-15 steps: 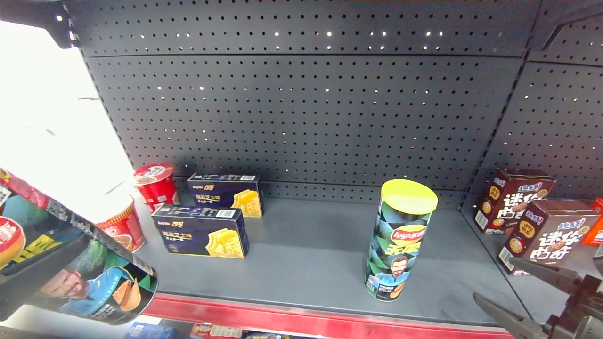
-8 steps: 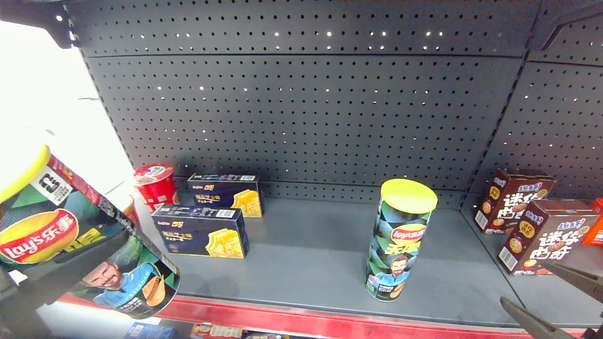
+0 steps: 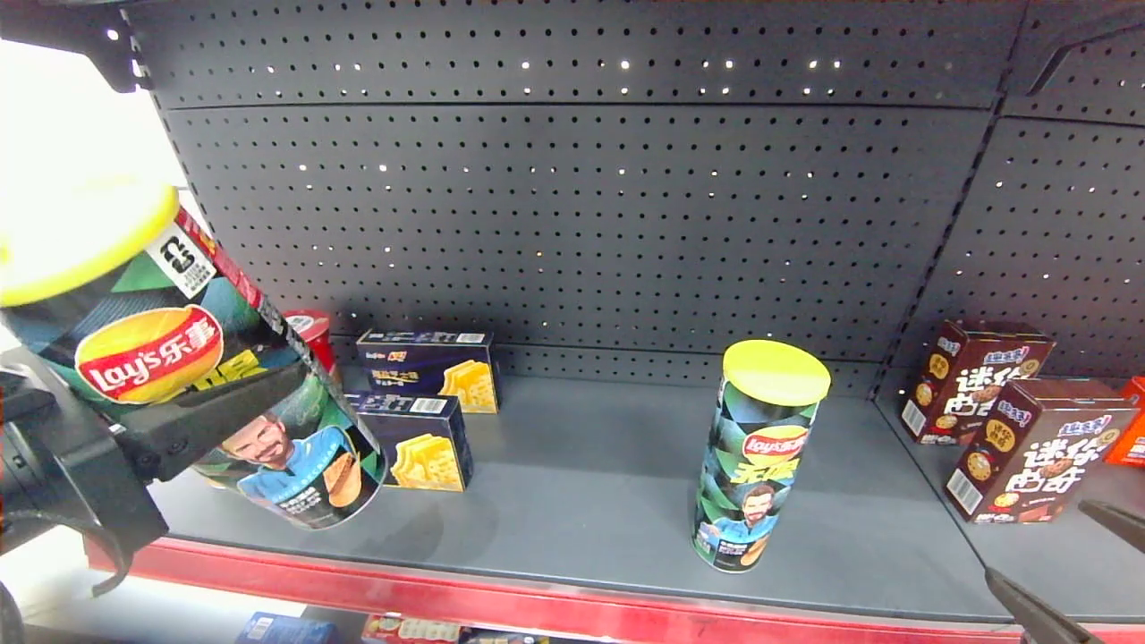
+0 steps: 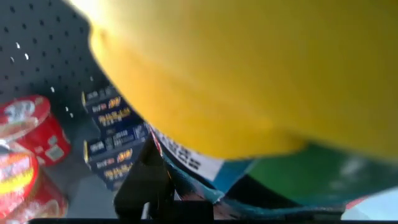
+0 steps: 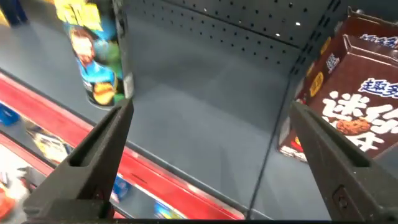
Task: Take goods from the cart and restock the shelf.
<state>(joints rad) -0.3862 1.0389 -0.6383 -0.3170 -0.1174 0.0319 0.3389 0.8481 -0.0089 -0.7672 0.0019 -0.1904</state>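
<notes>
Left claw clamped on a tilted can above the shelf left end; right claw apart, empty

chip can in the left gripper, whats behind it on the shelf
A red noodle cup and the front blue box peek out behind the held chip can; it covers the rest of each.

A shop: a pegboard shelf with a red front rail carries boxed snacks and a crisp can.
</notes>
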